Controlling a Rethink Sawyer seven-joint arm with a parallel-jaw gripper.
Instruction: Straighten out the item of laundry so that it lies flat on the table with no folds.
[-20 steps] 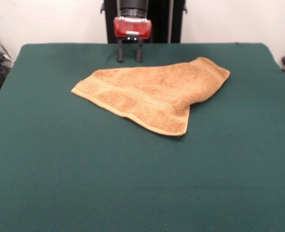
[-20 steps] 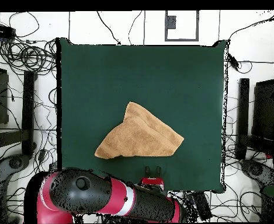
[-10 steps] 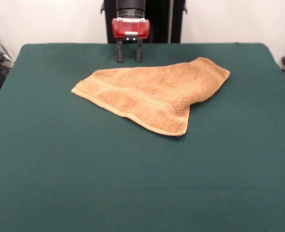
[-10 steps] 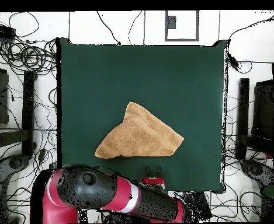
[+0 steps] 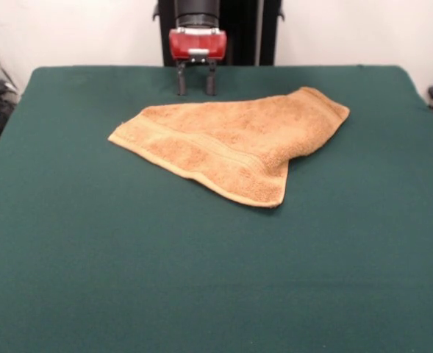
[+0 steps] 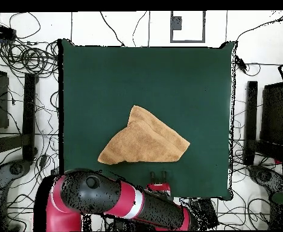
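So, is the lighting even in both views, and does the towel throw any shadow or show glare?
Front view: soft, even light; the towel casts only a thin dark shadow along its near edge on the table, with no glare. The end effector stands in plain light. Overhead view: flat light; the towel shows almost no shadow, and the floor around the table is very bright.

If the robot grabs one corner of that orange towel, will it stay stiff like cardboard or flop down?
It would probably flop: the small orange-tan terry towel already lies folded over itself, soft and rumpled, on the dark green felt table. Its fuzzy loops likely grip that cloth, so pushing it may bunch it up rather than slide it.
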